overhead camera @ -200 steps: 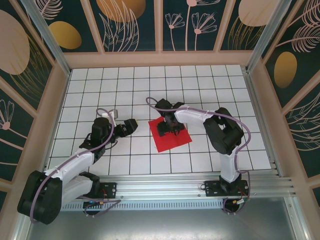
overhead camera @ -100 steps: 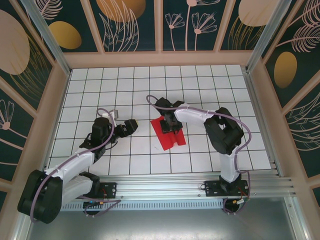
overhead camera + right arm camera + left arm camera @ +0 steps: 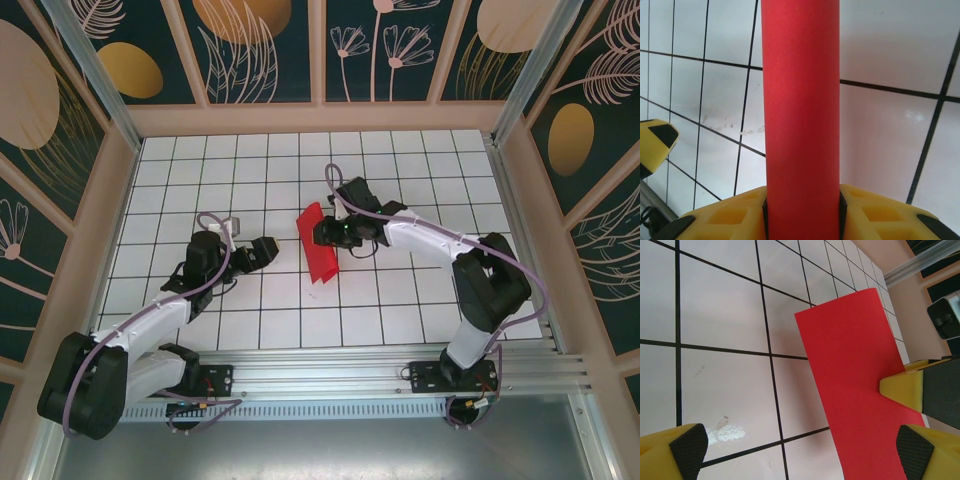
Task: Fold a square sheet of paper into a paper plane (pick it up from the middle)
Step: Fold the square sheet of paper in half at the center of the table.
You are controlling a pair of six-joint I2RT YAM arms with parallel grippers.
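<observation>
Top external view, findings in order. Table (image 3: 400, 160): white grid tiles, sound. Square sheet of paper (image 3: 318, 245): bowed over into a narrow red strip, long axis running far-to-near, apparently raised off the tiles, though I cannot confirm its lower end is clear. Right gripper (image 3: 328, 234): on the sheet's right side, jaws pinching it at about mid-length. Left gripper (image 3: 262, 250): near the sheet's left side, not touching, jaws spread wide and empty, pointing at it. Judgement: the left is well placed to take the sheet's free edge.
</observation>
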